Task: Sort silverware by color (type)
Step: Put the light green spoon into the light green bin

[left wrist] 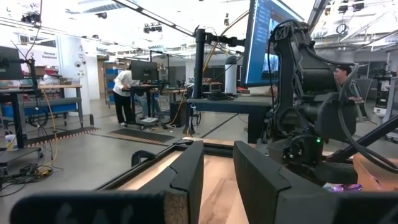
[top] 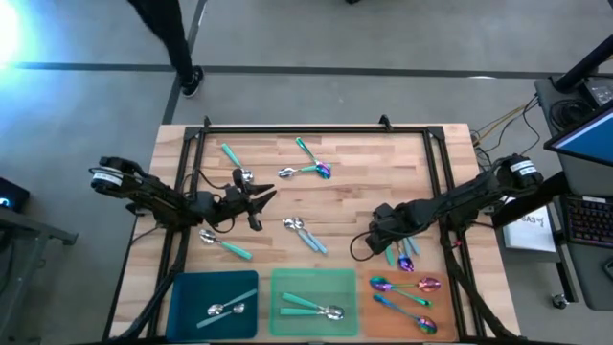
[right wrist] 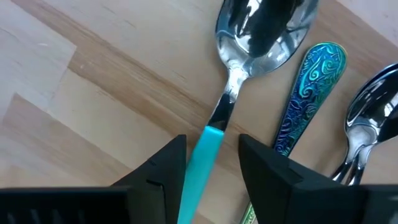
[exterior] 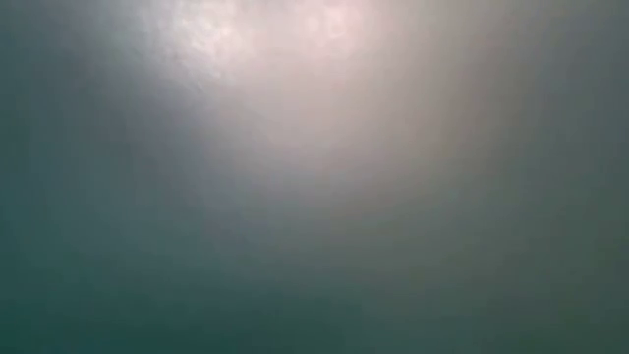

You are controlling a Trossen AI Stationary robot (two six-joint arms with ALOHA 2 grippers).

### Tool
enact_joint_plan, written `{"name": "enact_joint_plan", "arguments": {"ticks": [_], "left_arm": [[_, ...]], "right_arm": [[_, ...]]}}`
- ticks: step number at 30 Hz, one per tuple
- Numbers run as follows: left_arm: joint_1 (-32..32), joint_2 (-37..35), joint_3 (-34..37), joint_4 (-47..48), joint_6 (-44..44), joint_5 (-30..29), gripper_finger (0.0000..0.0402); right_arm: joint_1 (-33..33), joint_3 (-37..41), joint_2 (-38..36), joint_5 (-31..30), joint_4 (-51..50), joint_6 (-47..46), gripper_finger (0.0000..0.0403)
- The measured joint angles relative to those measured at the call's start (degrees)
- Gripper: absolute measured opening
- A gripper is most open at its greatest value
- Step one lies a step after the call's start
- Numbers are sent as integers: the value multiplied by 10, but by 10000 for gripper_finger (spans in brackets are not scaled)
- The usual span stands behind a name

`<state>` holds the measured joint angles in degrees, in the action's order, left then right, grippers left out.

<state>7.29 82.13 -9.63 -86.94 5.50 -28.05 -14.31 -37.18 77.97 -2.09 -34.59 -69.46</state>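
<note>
The right gripper (right wrist: 211,165) stands spread astride a teal-handled spoon (right wrist: 208,146) flat on the table (right wrist: 74,81), apparently lining up to grasp; an iridescent spoon (right wrist: 308,93) lies beside. The left gripper (top: 251,199) hovers parted, empty, mid-table. Trays (top: 213,305) hold sorted spoons.

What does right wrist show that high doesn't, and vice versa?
Right wrist only: the right gripper open, its fingers either side of a teal-handled spoon; beside it an iridescent handle with an embossed pattern.

High only: the whole table, the blue tray, green tray and orange tray with spoons in them, and the left gripper mid-table.

Both: the right gripper low over the spoon cluster above the orange tray.
</note>
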Motion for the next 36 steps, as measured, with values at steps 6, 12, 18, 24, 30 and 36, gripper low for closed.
{"name": "enact_joint_plan", "arguments": {"ticks": [6, 12, 18, 24, 30, 36], "left_arm": [[0, 0, 0, 1, -11, 0, 73], [0, 0, 0, 52, -89, 2, 73], [0, 0, -1, 88, -148, 2, 73], [0, 0, -15, 107, -157, 46, 73], [0, 0, -45, 191, -168, 55, 73], [0, 0, -79, 235, -189, 56, 73]], "right_arm": [[0, 3, 0, 0, -2, 5, 92], [1, 3, -3, 5, 6, 27, 27], [17, -32, -11, 14, 23, 99, 27], [44, -85, -13, -52, 86, 231, 27], [72, -103, -12, -154, 291, 406, 27], [83, -102, -3, -159, 523, 555, 27]]}}
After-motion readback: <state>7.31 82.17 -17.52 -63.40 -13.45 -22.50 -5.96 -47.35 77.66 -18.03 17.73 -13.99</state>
